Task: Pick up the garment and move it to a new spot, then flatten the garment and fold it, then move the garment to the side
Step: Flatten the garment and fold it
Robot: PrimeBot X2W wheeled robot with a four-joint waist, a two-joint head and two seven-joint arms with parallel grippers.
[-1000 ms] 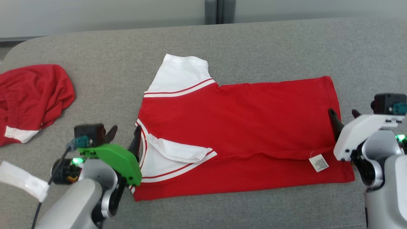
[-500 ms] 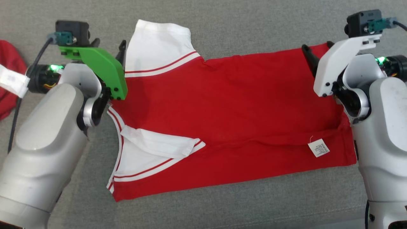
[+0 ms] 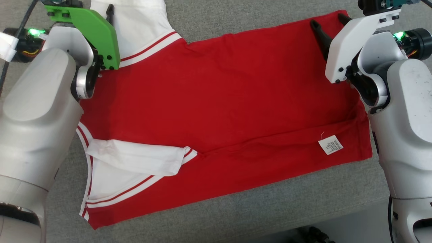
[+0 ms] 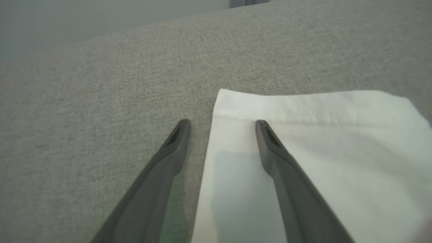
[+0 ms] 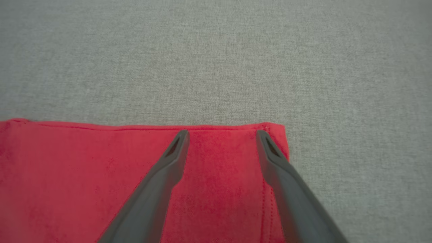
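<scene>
The garment is a red T-shirt with white sleeves, spread flat on the grey cushion, its near edge folded over and one white sleeve lying on top. My left gripper is at the far white sleeve, open. One finger is over the sleeve and the other over bare cushion, straddling the sleeve's side edge. My right gripper hangs open over the far right hem corner, both fingers above red cloth. Nothing is gripped.
A white care label lies on the shirt near its right hem. The cushion's front edge runs along the bottom right, with floor beyond it. Bare grey cushion stretches beyond the shirt's far edge.
The camera has tilted down and forward, so the whole picture shifted. Both arms have reached from the shirt's near side to its far edge: left to the far sleeve, right to the far hem corner.
</scene>
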